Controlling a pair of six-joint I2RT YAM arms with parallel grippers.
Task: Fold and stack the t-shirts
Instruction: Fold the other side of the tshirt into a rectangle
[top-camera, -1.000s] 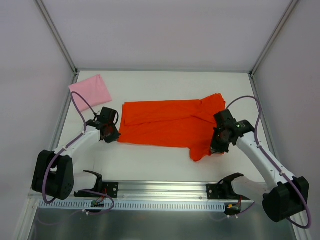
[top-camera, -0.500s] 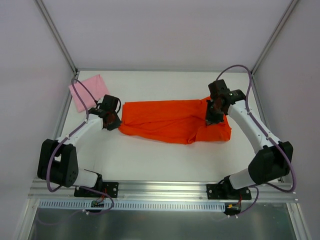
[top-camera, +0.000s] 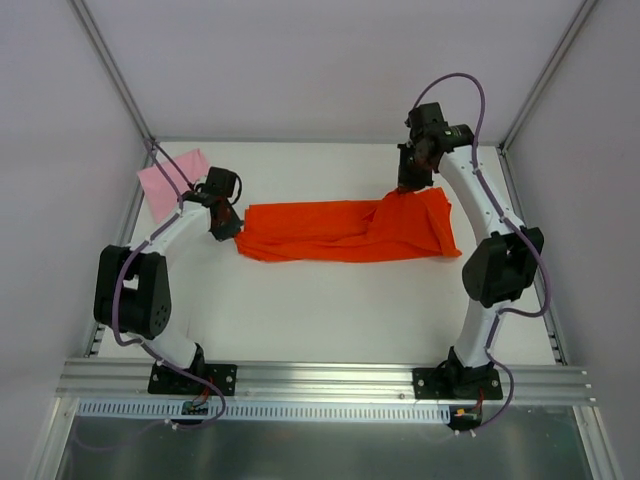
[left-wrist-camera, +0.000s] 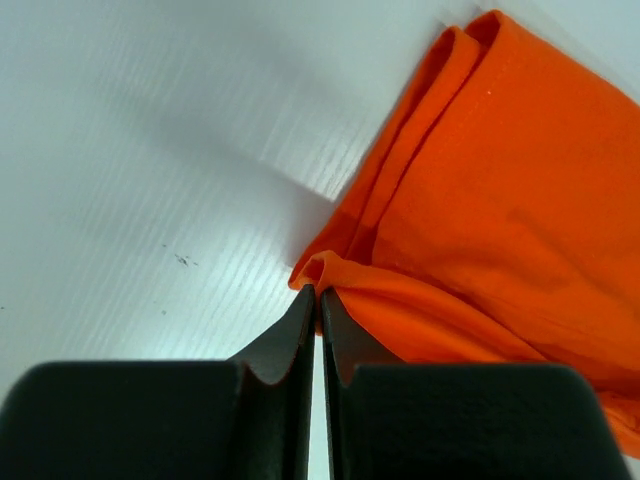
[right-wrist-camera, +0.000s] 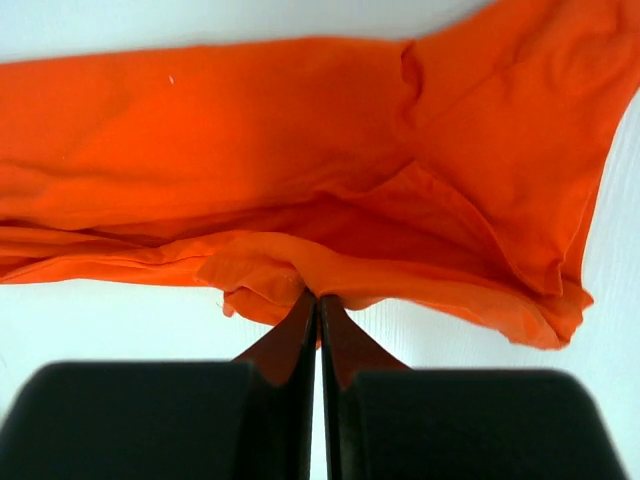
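The orange-red t-shirt (top-camera: 340, 230) lies as a long folded band across the middle of the table. My left gripper (top-camera: 231, 226) is shut on its left end, pinching a fold of cloth (left-wrist-camera: 345, 275) at the fingertips. My right gripper (top-camera: 407, 187) is shut on the near edge of the shirt, right of the middle, a bunched hem (right-wrist-camera: 270, 275) caught between its fingers, lifted high off the table. The pink t-shirt (top-camera: 166, 183) is a small folded square at the far left corner, partly behind the left arm's cable.
White table (top-camera: 330, 310) with grey walls on three sides. Metal frame posts (top-camera: 118, 80) rise at the back corners. An aluminium rail (top-camera: 320, 378) with both arm bases runs along the near edge.
Both grippers carried the shirt's near edge away from me toward the far edge, folding it into a narrower band. The right arm stretched far back; the left moved up near the pink shirt.
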